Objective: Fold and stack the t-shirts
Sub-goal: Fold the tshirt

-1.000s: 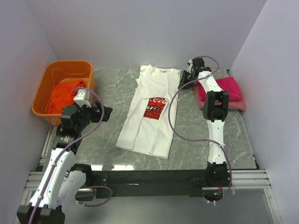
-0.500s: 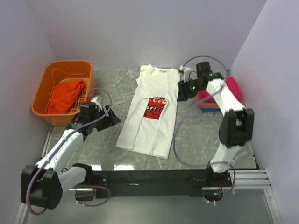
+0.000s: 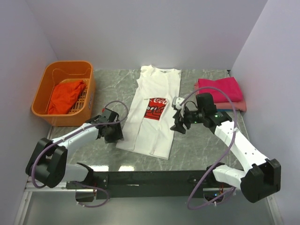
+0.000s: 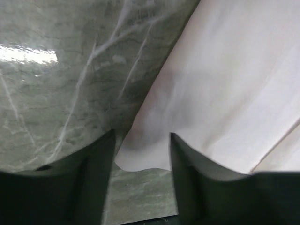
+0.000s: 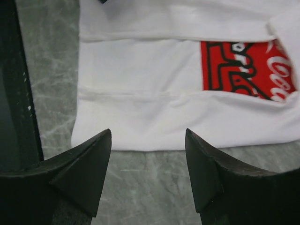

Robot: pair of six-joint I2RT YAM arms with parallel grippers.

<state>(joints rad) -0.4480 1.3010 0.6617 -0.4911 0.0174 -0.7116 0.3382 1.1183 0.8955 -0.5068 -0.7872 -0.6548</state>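
Top external view: white t-shirt [image 3: 152, 110], red print up, spread flat lengthwise on the marble table [image 3: 201, 145]. Left gripper [image 3: 114, 134] at the shirt's near-left hem corner, fingers apart (in the left wrist view the corner lies between them, unpinched). Right gripper [image 3: 178, 124] just beside the shirt's right edge, fingers apart. Magenta t-shirt [image 3: 219, 89] folded at far right. Orange-red t-shirt [image 3: 65, 96] in the orange basket [image 3: 68, 63].

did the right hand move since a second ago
Yes. The right hand came away from the white t-shirt's far right shoulder toward the near edge and now sits beside the white t-shirt.
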